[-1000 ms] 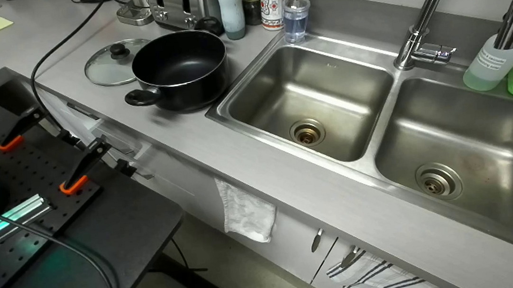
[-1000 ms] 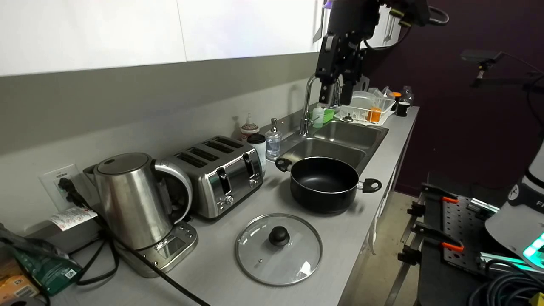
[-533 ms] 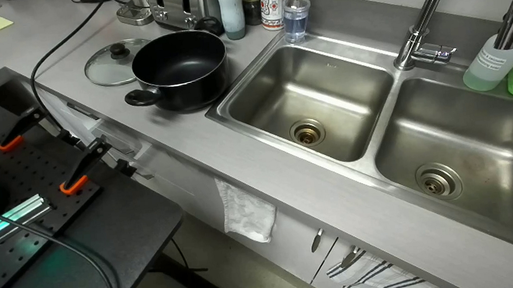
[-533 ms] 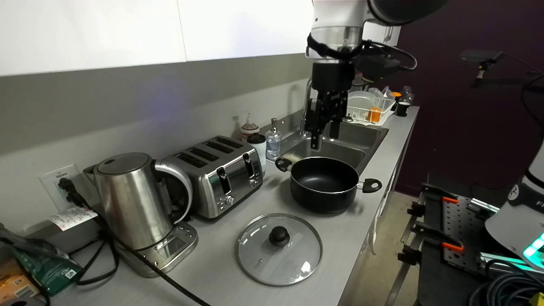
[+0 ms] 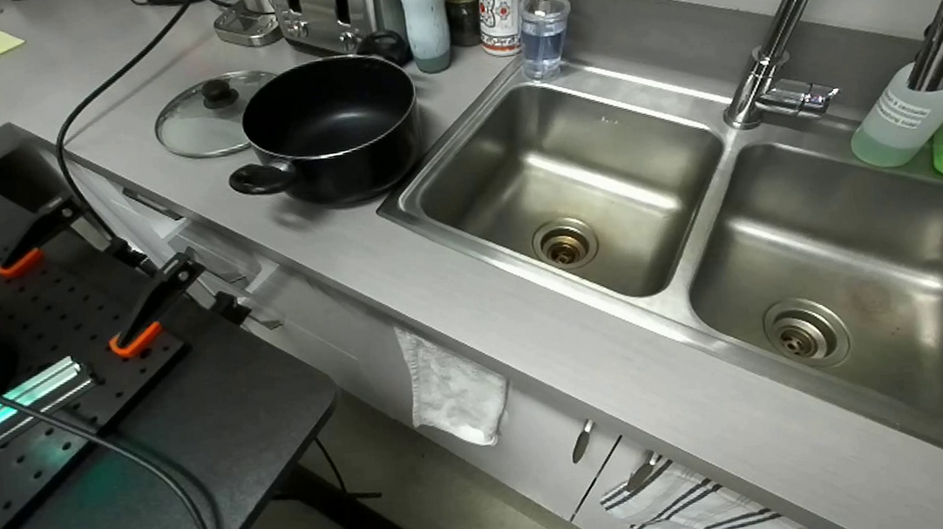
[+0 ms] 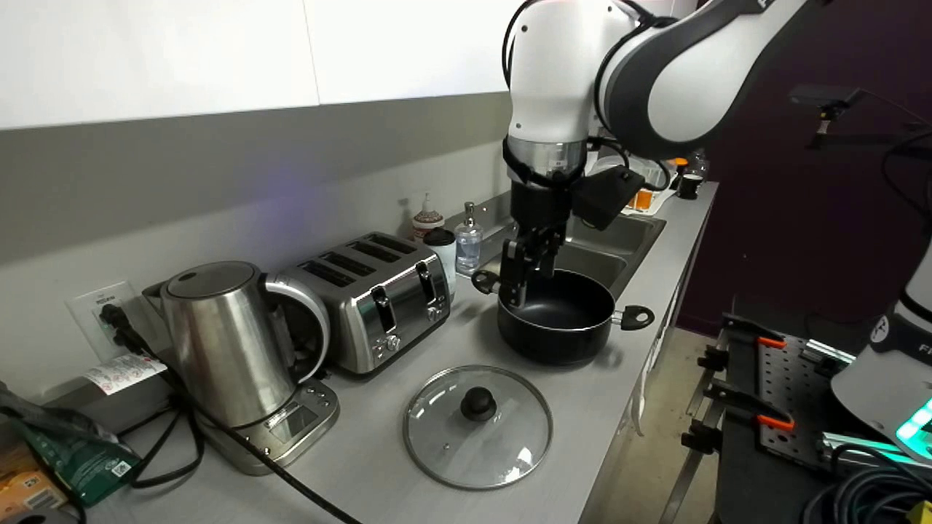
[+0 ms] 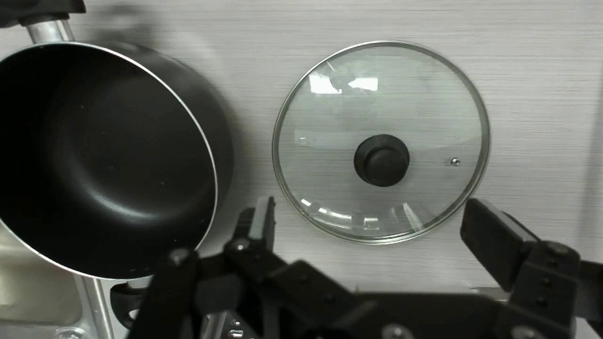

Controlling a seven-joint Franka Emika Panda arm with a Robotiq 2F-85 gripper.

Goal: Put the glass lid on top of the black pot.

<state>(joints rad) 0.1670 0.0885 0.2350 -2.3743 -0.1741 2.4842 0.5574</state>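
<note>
The glass lid (image 6: pixel 502 444) lies flat on the counter, dark knob (image 6: pixel 478 404) up, beside the black pot (image 6: pixel 557 338). Lid (image 5: pixel 190 132) and pot (image 5: pixel 357 171) show in both exterior views. The pot is uncovered. My gripper (image 6: pixel 530 284) points down and overlaps the pot's rim in that exterior view; it is out of sight in the exterior view facing the sink. In the wrist view my gripper (image 7: pixel 372 205) is wide open and empty, its fingertips near the lid's (image 7: pixel 330 117) lower edge, the knob (image 7: pixel 382 161) farther up between them. The pot (image 7: pixel 118 141) is left of it.
A toaster (image 6: pixel 397 320) and a steel kettle (image 6: pixel 218 349) stand along the wall. A tumbler (image 6: pixel 443 251) and a soap bottle (image 6: pixel 468 240) stand behind the pot. The steel sink (image 5: pixel 568 184) adjoins the pot. A black cable (image 6: pixel 269 466) crosses the counter. Cabinets (image 6: pixel 415 44) hang above.
My arm has come down from high over the sink side, moving toward the pot and lid, a little to the left in that exterior view. Lid and pot have not moved.
</note>
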